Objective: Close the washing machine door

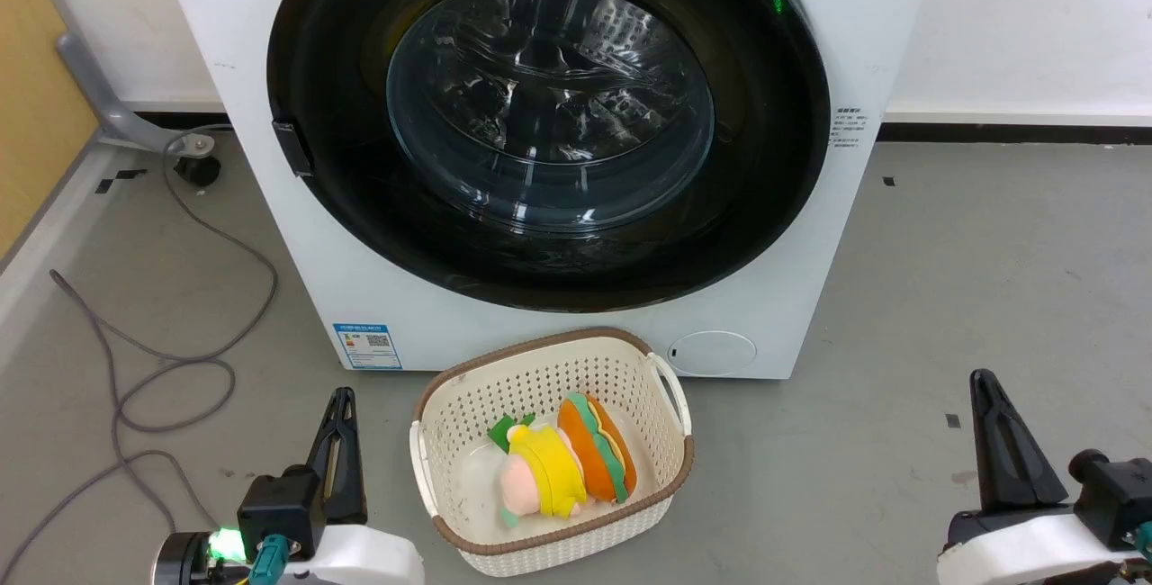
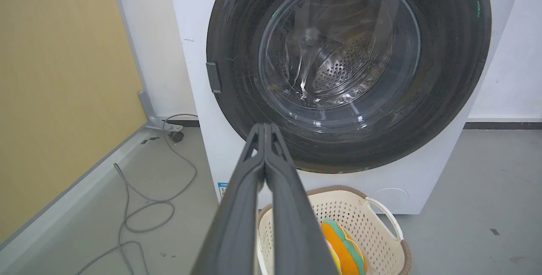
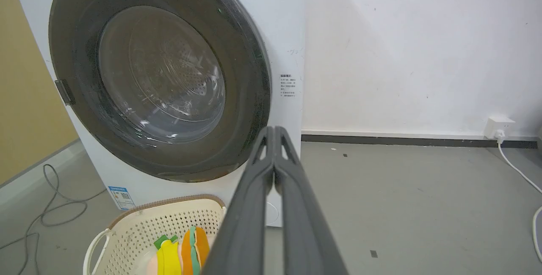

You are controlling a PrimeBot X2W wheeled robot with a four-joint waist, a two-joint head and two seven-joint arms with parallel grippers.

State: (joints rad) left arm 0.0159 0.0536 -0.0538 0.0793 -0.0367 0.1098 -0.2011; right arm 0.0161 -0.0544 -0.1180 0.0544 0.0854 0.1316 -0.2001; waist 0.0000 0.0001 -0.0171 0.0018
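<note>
On the front of the white washing machine (image 1: 558, 337), the washing machine door (image 1: 765, 162) lies flush in its round frame, with a small dark tab at its left edge and the steel drum showing through the glass. Low in the head view, the left gripper (image 1: 342, 400) and the right gripper (image 1: 984, 382) stand well apart from the door, each with its two fingers pressed together on nothing. Between them on the grey floor (image 1: 945, 252), a cream basket (image 1: 670, 387) of soft toys (image 1: 558, 463) stands just beside the machine's base.
</note>
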